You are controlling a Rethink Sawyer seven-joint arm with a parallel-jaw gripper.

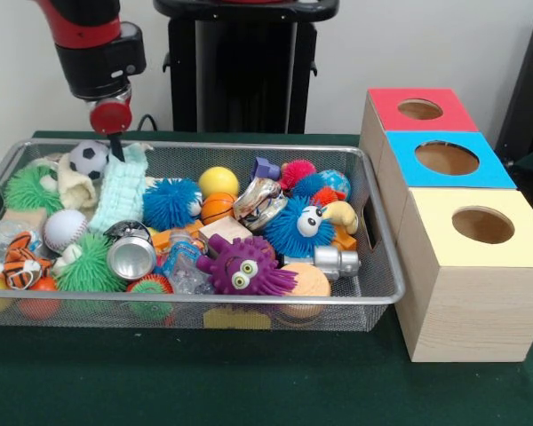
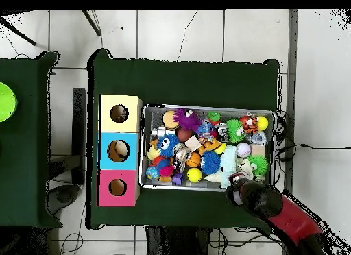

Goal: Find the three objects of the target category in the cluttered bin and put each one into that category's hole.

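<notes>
A wire mesh bin (image 1: 373, 232) (image 2: 209, 107) is heaped with toys. Among them are a soccer ball (image 1: 90, 158), a baseball (image 1: 65, 229), a yellow ball (image 1: 218, 181), a small basketball (image 1: 217, 208), a crushed can (image 1: 259, 202), a silver can (image 1: 131, 256) on its side, green and blue spiky balls and a purple monster (image 1: 242, 264). My gripper (image 1: 115, 146) (image 2: 236, 190) hangs at the bin's far left corner in the front view. It is just right of the soccer ball, over a mint-green cloth (image 1: 120, 191). The cloth appears to be held in it.
To the right of the bin in the front view stand three wooden boxes with round holes on top. They are red (image 1: 419, 109), blue (image 1: 446, 158) and yellow (image 1: 482, 225). Green cloth covers the table (image 1: 249, 382). A green disc (image 2: 4, 101) lies on a side table.
</notes>
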